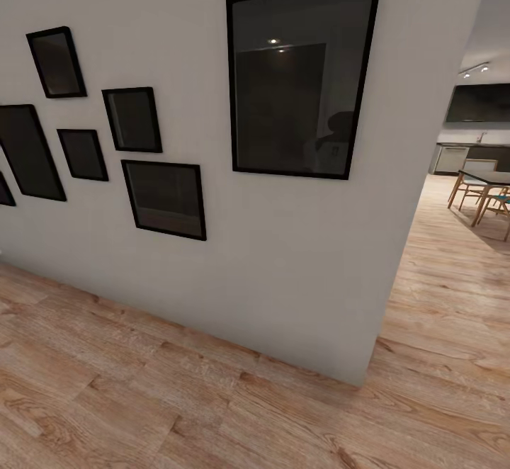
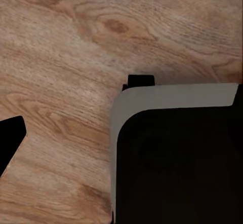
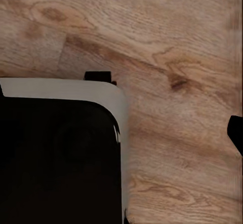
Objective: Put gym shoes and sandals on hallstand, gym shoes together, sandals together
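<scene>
On the left, a pale grey wall (image 1: 283, 256) hung with black-framed pictures (image 1: 301, 72) met the light brown wood-plank corridor floor (image 1: 106, 398); a dining area (image 1: 482, 185) lay rightward. No shoes or rack appeared, so progress could not be judged. Neither claw's state could be told.

No writing, label, brand, number or sign can be read anywhere; the dark picture frames (image 1: 297, 72) on the wall (image 1: 283, 256) carry no legible text.
</scene>
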